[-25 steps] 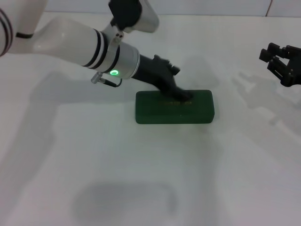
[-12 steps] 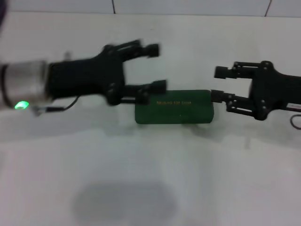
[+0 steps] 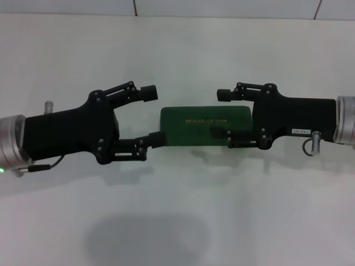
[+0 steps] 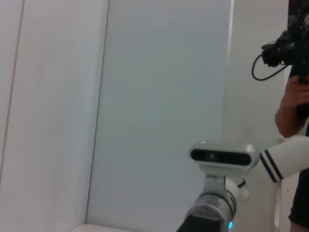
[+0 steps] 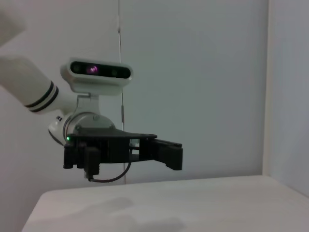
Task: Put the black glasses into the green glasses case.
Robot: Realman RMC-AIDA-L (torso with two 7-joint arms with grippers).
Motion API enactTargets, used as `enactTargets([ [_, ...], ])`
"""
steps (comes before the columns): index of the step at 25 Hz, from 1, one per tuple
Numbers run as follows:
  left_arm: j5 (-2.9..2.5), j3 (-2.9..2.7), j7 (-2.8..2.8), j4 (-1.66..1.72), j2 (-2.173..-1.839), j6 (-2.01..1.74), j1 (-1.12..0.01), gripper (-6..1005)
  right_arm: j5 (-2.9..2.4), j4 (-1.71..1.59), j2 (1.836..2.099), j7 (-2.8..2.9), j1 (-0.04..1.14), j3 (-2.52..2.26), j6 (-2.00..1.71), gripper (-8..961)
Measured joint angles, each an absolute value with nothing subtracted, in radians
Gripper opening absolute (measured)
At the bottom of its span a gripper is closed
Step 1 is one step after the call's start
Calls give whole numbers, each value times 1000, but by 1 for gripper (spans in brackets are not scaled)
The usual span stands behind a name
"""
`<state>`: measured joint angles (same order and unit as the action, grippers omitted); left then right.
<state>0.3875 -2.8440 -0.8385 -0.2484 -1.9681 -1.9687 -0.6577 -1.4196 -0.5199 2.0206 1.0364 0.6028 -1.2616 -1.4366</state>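
Left claw (image 3: 151,115) spread wide, level, well above the surface, at the left short end of the green glasses case (image 3: 206,126). One finger reaches past the case's far left corner; the other tip is in the air, well above its near left corner. Right claw (image 3: 228,116) also spread, mirrored at the right end, overlapping the case's right part: far finger over the far edge, near finger along the near edge high above the lid. Neither claw pinches anything.

Case lies shut on the white surface (image 3: 177,210), centred between the two claws, long axis running left to right, straight along the line joining them. Gold lettering on the lid faces up. Both claws about equally close; right one perhaps a touch further over the case.

Black glasses: not seen anywhere, in no view. With the lid down, I judge they may already be inside, but cannot confirm. If so, task looks near its end, and the claws only need to back away outward along the case's long axis, each toward its own side.

Nothing else on the surface near the case. Tiled wall edge at the back.

Right wrist view shows the left claw side-on and the left wrist camera (image 5: 95,70) mounted above it. Left wrist view shows a person with a camera (image 4: 295,87) at the room's edge, well clear.
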Motion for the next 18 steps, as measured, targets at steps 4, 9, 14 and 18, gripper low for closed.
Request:
enactTargets([
  [4,375,-2844,-837,-254,-1966,-1970,-654,894,-1412,-512,2024,1017,609,-1262,-1434,747],
  [9,373,-2844,-835,-283,-1970,-1971,-656,894,-1411,-510,2026,1014,611,-1262,-1422,747],
  [14,373,-2844,-821,-286,-1973,-1972,-660,894,-1411,-505,2026,1016,620,-1270,-1387,747],
  [18,374,-2844,-825,-287,-1973,-1973,-663,894,-1411,-505,2026,1016,622,-1271,-1386,747],
])
